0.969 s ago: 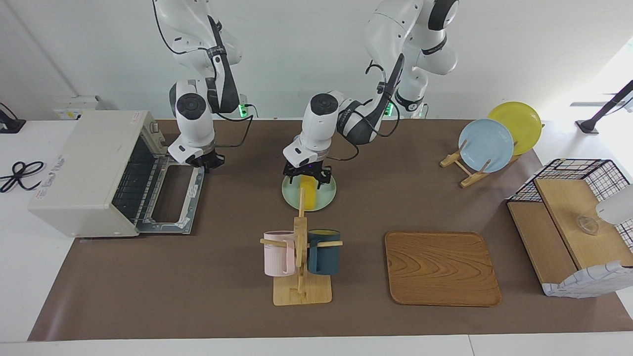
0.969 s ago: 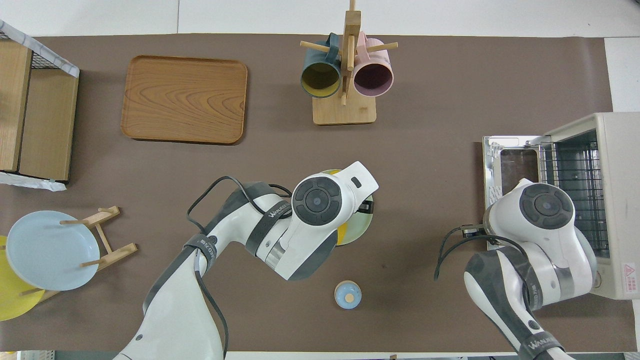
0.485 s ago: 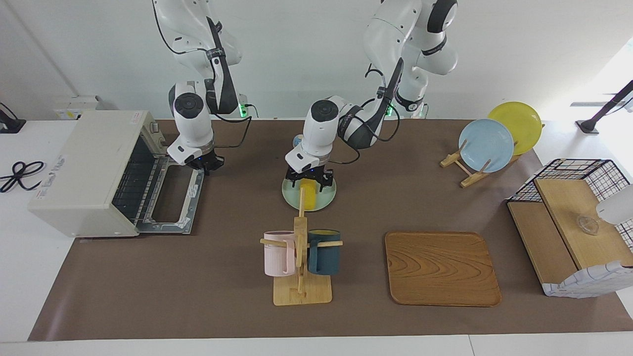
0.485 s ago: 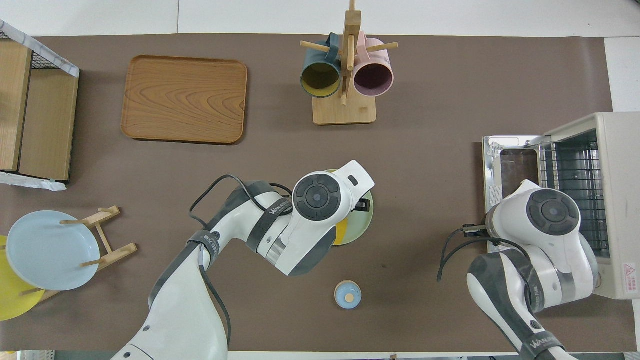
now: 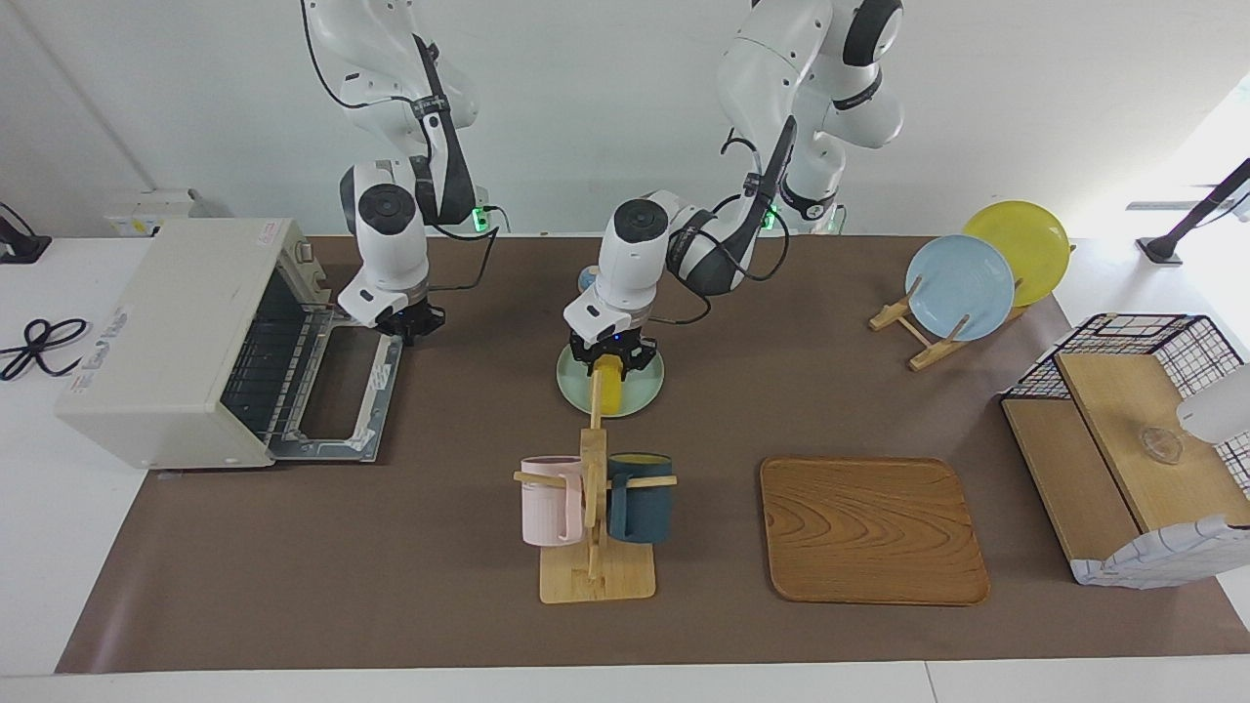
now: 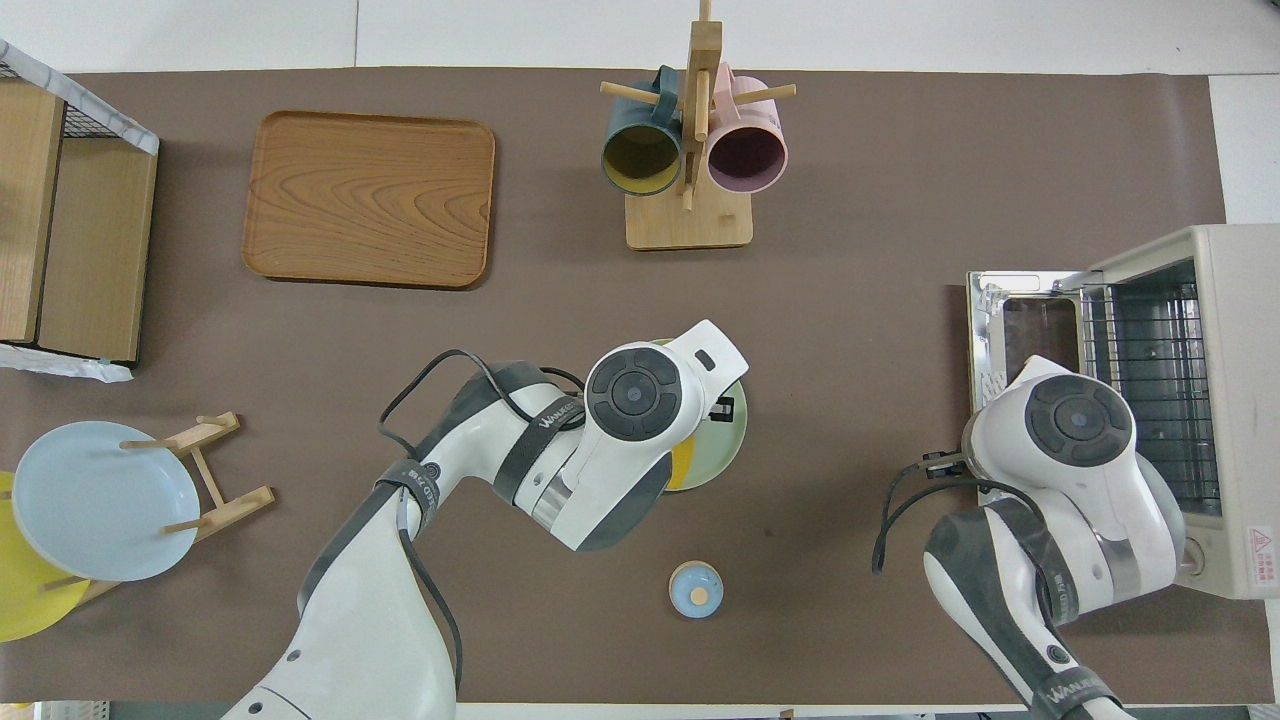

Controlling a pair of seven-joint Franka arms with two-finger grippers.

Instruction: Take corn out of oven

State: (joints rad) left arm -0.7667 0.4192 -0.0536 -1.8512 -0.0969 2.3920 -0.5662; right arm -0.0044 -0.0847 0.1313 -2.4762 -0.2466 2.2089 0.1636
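Corn (image 5: 607, 385) already out of open oven (image 5: 186, 342), lying on green plate (image 5: 640, 395) mid-table, left gripper (image 5: 610, 356) clamped on it, right gripper (image 5: 403, 322) shut over the dropped door's robot-side corner, seemingly waiting.

I've closed the left gripper (image 5: 609, 363) on the corn (image 5: 607, 388) lying on the green plate (image 5: 640, 392); its fingers were spread a second ago. My right gripper (image 5: 403, 323) drifted slightly toward nine o'clock.

Bright, even light; window glare at left arm's end; soft shadows; sharp.
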